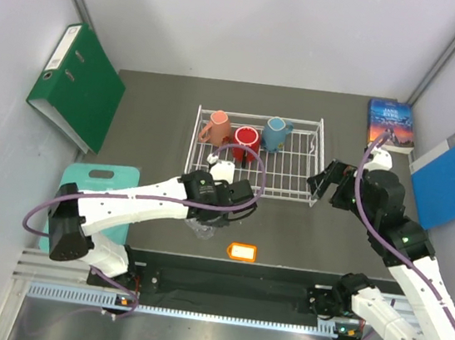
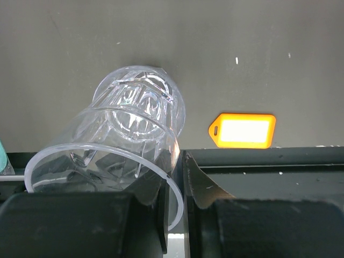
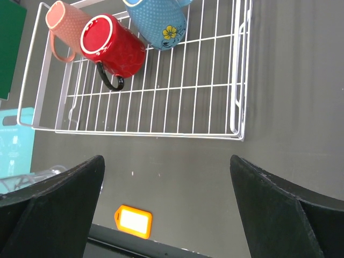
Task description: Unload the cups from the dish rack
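- left gripper (image 2: 174, 180) clamped on the rim of the glass tumbler (image 2: 129, 134), one finger inside
- tumbler is out of the dish rack (image 3: 236, 107), tilted over the table (image 2: 161, 32) beside an orange tag (image 2: 243, 130); base contact unclear
- right gripper (image 3: 166, 161) jaws wide apart, empty, near the rack's right end
- pink mug (image 3: 60, 19), red mug (image 3: 115, 45), blue mug (image 3: 158, 24) in the rack
- step: setting the tumbler down; next likely needs levelling it, then letting go
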Controlling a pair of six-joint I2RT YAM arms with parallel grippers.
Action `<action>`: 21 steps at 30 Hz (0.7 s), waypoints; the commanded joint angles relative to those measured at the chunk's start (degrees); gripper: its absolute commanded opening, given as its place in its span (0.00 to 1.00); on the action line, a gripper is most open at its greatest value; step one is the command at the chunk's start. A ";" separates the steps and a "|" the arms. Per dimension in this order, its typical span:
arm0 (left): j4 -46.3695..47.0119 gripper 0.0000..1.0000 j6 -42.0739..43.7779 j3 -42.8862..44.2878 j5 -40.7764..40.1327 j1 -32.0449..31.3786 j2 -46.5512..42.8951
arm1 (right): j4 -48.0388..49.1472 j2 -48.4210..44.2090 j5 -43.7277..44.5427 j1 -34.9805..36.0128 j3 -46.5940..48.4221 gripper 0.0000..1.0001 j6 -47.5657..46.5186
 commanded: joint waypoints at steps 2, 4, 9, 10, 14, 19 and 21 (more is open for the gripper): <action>4.44 0.00 1.74 -2.32 -0.22 0.73 1.15 | 1.95 0.20 0.08 0.18 0.06 1.00 -1.20; 5.15 0.00 1.92 -3.20 0.14 1.00 1.59 | 2.04 0.29 0.17 0.18 -0.11 1.00 -1.37; 7.17 0.00 2.71 -4.87 1.10 1.52 2.55 | 1.86 0.38 0.34 0.18 -0.29 1.00 -1.46; 7.26 0.00 2.71 -4.78 1.19 1.70 2.82 | 1.95 0.38 0.43 0.10 -0.29 1.00 -1.46; 6.91 0.16 3.23 -3.64 0.75 1.70 3.79 | 1.86 0.55 0.43 0.27 -0.20 1.00 -1.55; 5.07 0.45 3.76 -0.83 -1.35 1.70 3.96 | 1.77 0.56 0.70 0.27 0.15 1.00 -1.81; 4.19 0.55 4.03 0.84 -2.06 1.70 4.23 | 1.86 0.64 0.61 0.36 0.15 1.00 -1.81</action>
